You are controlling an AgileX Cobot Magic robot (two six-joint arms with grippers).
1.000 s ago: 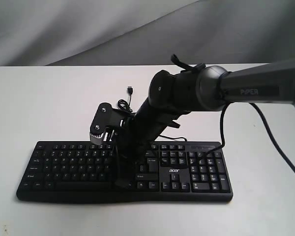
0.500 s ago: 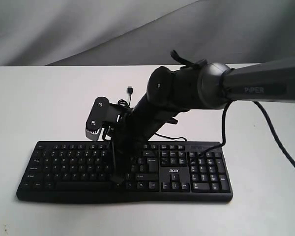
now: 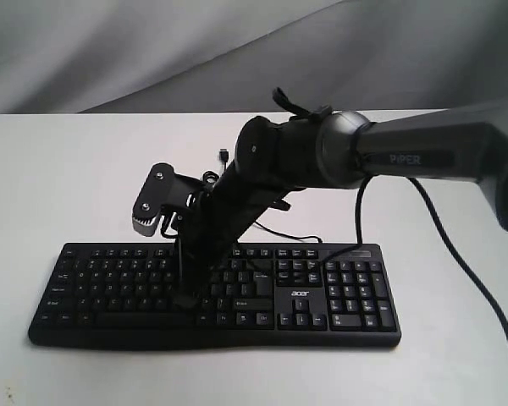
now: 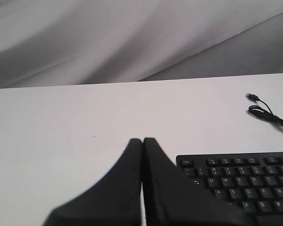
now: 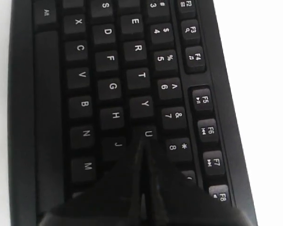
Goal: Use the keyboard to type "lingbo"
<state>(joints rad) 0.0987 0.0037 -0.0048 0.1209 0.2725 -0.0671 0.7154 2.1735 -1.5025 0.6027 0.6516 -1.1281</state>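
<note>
- The keyboard (image 3: 347,315) lies flat at the front of the white table (image 3: 68,178), with its thin cable (image 4: 269,114) trailing loose behind it.
- The right gripper (image 5: 142,143) reaches in from the right and points down over the letter block. Its jaws are pressed together with nothing between them, forming one blunt tip.
- In the right wrist view the tip sits at the edge of the U key (image 5: 147,133), just beside the J key (image 5: 117,144) (the next key along the row is hidden under the fingers). Whether it touches a keycap cannot be told.
- The left gripper (image 4: 142,140) hangs over bare table off the keyboard's corner, its jaws likewise closed and empty.
- The step in hand appears to be a single keystroke. It is best done by centring the tip on one keycap, pressing straight down and lifting clear. A tip on a boundary could catch two keys.
</note>
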